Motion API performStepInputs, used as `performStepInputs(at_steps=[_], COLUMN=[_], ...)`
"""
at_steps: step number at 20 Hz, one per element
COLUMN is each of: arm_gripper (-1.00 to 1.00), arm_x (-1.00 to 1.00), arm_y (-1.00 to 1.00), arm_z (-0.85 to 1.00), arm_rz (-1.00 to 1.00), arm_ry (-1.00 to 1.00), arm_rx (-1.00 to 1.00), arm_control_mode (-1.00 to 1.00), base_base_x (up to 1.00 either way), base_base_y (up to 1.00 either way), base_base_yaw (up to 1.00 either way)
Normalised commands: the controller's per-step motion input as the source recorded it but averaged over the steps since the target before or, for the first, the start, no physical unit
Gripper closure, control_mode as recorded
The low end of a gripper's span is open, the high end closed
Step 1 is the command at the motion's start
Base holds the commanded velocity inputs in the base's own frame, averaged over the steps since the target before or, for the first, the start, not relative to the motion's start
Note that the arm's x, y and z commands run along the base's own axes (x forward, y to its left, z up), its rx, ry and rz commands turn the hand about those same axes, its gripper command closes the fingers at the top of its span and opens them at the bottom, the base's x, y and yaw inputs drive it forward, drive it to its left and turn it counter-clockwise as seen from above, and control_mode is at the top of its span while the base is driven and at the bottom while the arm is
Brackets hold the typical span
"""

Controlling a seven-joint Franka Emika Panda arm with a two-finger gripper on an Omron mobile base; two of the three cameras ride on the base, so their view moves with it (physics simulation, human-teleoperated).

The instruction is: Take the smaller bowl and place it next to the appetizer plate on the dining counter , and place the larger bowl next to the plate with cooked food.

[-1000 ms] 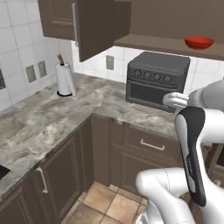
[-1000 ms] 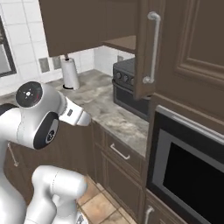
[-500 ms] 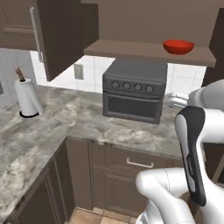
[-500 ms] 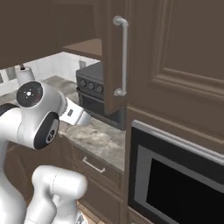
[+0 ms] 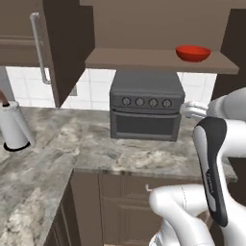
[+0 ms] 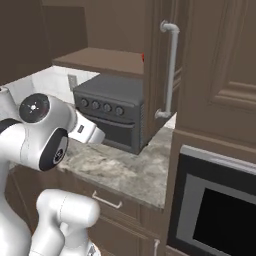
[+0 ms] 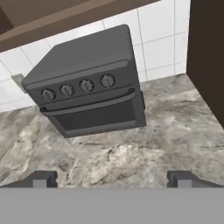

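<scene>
Red and glossy, the smaller bowl (image 5: 192,53) is sitting on the open cabinet shelf (image 5: 158,61) high above the counter, toward the shelf's right end, and we are judging the task to be at its very start: this bowl is lying untouched where it is stored, nothing is being carried, and both placements are waiting to be done. We are seeing it as shallow and plain, with a low rounded wall and a wide mouth, so we are expecting it to be light and easy to pinch at the rim. In the right base view we are catching only a sliver of red (image 6: 143,57) beside the cabinet door (image 6: 165,75), which is hanging open with its long metal handle (image 6: 171,70) facing us. Directly under the shelf, a dark grey toaster oven (image 5: 146,109) with four knobs is standing on the marbled kitchen counter (image 5: 62,149), against the white tiled wall (image 5: 29,89). Further left, a paper towel roll (image 5: 14,127) is standing upright on the same counter. Our gripper (image 7: 112,179) is pointing down at the counter in front of the oven, its two fingertips spread wide apart with nothing between them, well below the shelf; we are reckoning the arm is needing to rise a good way before reaching the bowl
</scene>
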Motion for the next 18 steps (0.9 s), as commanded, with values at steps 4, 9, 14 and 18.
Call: performStepInputs(at_steps=[4, 9, 14, 18], arm_gripper=[-1.00, -1.00, -1.00, -1.00], arm_x=[0.00, 0.00, 0.00, 0.00], arm_y=[0.00, 0.00, 0.00, 0.00], arm_z=[0.00, 0.00, 0.00, 0.00], arm_rz=[0.00, 0.00, 0.00, 0.00], arm_ry=[0.00, 0.00, 0.00, 0.00], arm_rx=[0.00, 0.00, 0.00, 0.00], arm_control_mode=[1.00, 1.00, 1.00, 1.00], base_base_x=[0.40, 0.46, 0.68, 0.75], base_base_y=[0.16, 0.01, 0.11, 0.21], base_base_yaw=[-0.32, -0.33, -0.33, -0.31])
